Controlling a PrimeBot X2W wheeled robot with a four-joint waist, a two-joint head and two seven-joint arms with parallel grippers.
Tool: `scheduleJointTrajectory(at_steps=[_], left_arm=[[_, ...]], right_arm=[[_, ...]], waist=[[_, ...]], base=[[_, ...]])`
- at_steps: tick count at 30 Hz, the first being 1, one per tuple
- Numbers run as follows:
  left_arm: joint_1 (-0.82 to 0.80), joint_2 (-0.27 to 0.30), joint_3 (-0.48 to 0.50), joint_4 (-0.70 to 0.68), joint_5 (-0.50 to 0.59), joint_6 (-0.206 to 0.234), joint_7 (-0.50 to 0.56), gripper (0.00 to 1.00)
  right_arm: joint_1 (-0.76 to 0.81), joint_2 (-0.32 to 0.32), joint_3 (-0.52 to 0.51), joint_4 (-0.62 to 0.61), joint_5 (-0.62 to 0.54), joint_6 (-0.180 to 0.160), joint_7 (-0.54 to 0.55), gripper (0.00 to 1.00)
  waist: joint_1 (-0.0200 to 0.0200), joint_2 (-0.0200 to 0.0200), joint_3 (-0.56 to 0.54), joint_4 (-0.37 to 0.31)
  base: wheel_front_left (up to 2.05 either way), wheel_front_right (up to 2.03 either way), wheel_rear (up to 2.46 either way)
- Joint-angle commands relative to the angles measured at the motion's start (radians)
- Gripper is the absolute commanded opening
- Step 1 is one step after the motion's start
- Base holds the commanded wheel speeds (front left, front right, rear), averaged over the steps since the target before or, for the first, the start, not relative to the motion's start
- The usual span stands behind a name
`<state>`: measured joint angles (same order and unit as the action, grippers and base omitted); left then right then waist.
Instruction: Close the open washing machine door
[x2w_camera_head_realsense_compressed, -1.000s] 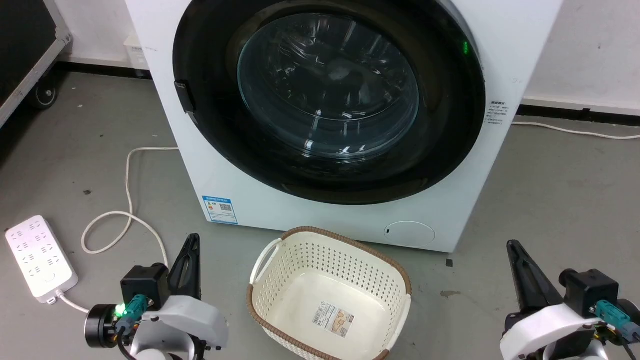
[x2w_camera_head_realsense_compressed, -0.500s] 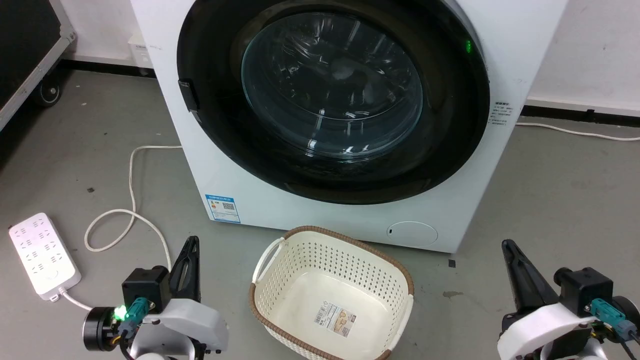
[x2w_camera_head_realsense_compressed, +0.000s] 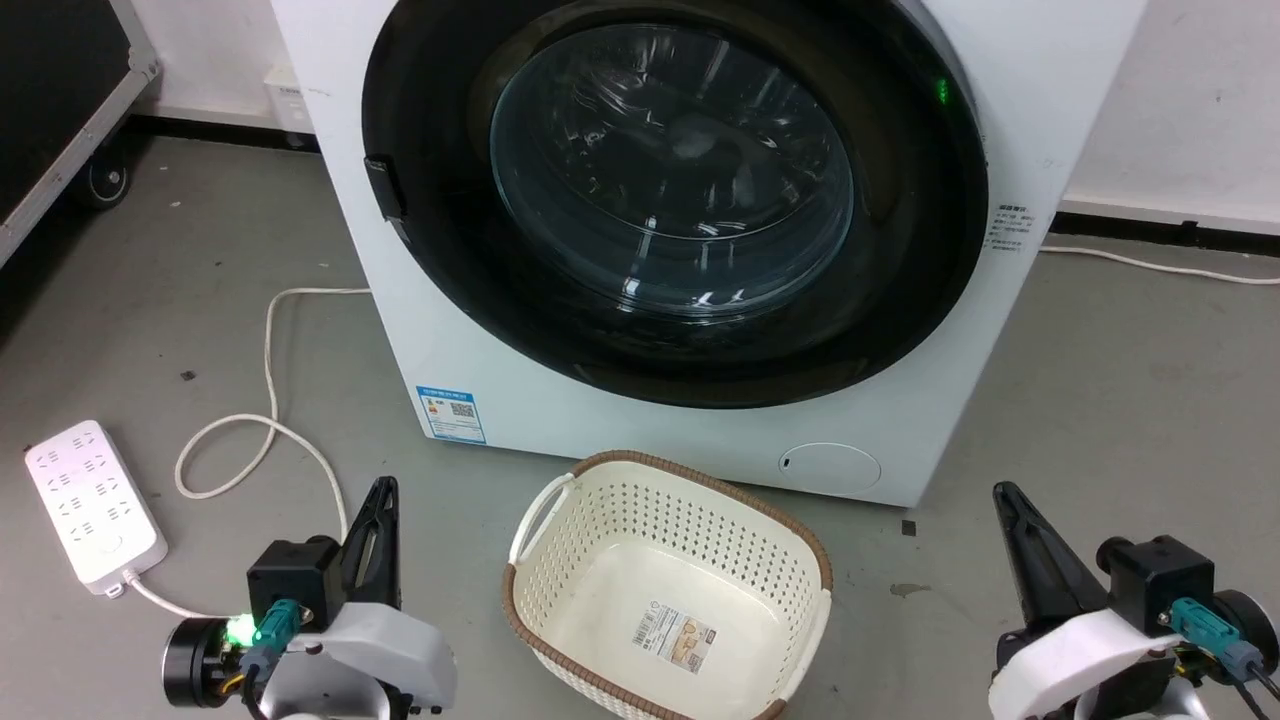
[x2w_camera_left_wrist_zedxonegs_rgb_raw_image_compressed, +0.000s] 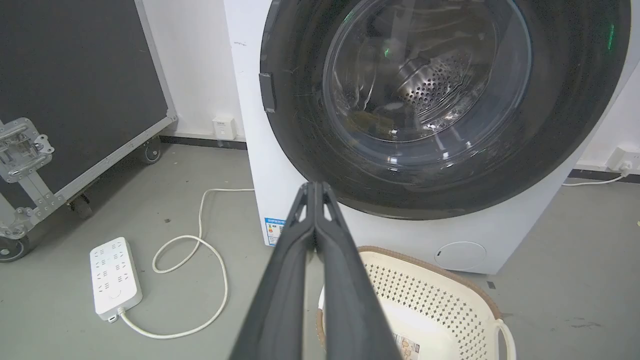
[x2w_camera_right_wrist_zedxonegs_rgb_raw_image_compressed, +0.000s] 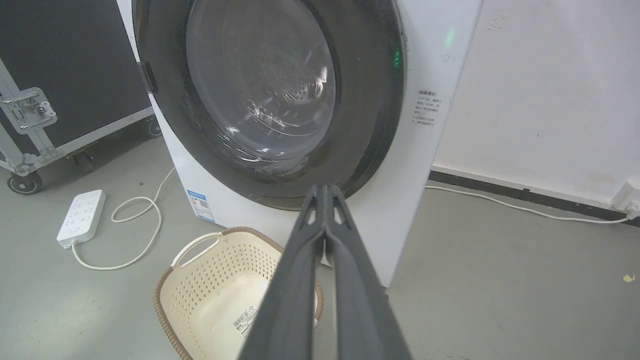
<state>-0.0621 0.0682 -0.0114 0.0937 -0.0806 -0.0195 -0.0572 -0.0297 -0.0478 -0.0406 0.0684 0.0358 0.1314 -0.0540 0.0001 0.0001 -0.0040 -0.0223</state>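
holding nothing, fingers together on left gripper (x2w_camera_left_wrist_zedxonegs_rgb_raw_image_compressed: 315, 187) and right gripper (x2w_camera_right_wrist_zedxonegs_rgb_raw_image_compressed: 325, 187). ahead and above both, lying flush on big white front-loading washing machine (x2w_camera_head_realsense_compressed: 560, 425): large round glass-centred door (x2w_camera_head_realsense_compressed: 670, 170). judged heavy, stiff, slippery on glass; better to push on wide black rim (x2w_camera_head_realsense_compressed: 900, 250).

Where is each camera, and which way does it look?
Head view: on the head, looking down at the white front-loading washing machine, its round black-rimmed glass door, the cream perforated basket; left gripper lower left, right gripper lower right.
Left wrist view: left wrist, facing the door along its shut fingers.
Right wrist view: right wrist, facing the door along its shut fingers.
Shared: both wrist views include the basket and white power strip.
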Motion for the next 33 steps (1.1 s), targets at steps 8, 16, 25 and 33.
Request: scheduleJointTrajectory(at_steps=[8,16,25,33], left_arm=[[0.024,-0.008,0.006,-0.026,0.025,0.009,0.015,0.0],[0.034,-0.011,0.007,-0.044,0.04,0.012,0.026,0.0],[0.046,-0.014,0.009,-0.064,0.057,0.015,0.039,0.0],[0.055,-0.016,0.01,-0.08,0.07,0.017,0.049,0.0]], right_arm=[[0.017,-0.002,0.011,-0.021,-0.013,-0.001,0.013,0.0],[0.021,-0.002,0.019,-0.034,-0.019,-0.001,0.024,0.0],[0.024,-0.002,0.028,-0.048,-0.026,-0.001,0.036,0.0],[0.027,-0.002,0.035,-0.059,-0.031,-0.001,0.046,0.0]], waist=[[-0.0001,-0.0001,0.001,0.005],[-0.0001,-0.0001,0.002,0.01],[-0.0001,-0.0001,0.003,0.015],[-0.0001,-0.0001,0.003,0.019]], base=[[0.0,0.0,0.0],[0.0,0.0,0.0],[0.0,0.0,0.0],[0.0,0.0,0.0]])
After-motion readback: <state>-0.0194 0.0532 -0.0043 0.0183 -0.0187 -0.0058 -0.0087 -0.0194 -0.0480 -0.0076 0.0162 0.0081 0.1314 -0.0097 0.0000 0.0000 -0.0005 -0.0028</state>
